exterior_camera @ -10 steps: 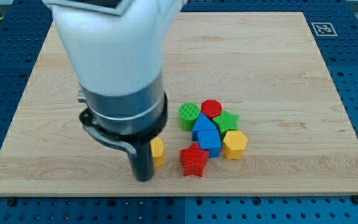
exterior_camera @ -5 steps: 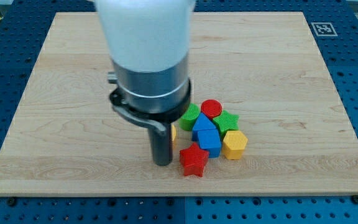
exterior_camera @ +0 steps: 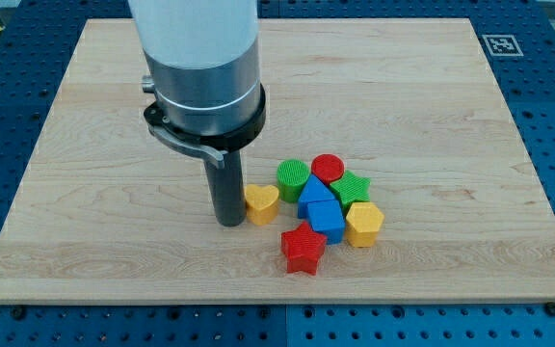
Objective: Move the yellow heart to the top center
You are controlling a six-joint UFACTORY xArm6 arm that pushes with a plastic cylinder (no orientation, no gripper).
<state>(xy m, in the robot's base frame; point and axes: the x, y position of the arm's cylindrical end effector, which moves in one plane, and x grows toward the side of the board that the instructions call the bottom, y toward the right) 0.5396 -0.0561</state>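
Observation:
The yellow heart (exterior_camera: 261,203) lies on the wooden board, left of the block cluster and just below the green cylinder (exterior_camera: 293,179). My tip (exterior_camera: 228,221) stands right against the heart's left side, touching or nearly touching it. The heart's right lobe sits close to the blue blocks (exterior_camera: 320,207). The arm's white and grey body hides the board above the tip.
The cluster to the right holds a red cylinder (exterior_camera: 329,168), a green star (exterior_camera: 352,186), a yellow hexagon (exterior_camera: 363,224) and a red star (exterior_camera: 303,249). A marker tag (exterior_camera: 501,44) sits at the board's top right corner. The board's bottom edge (exterior_camera: 277,302) is near.
My tip moved right along the bottom, then back left and up the view. The yellow heart shifted up and right toward the green cylinder and is now fully uncovered.

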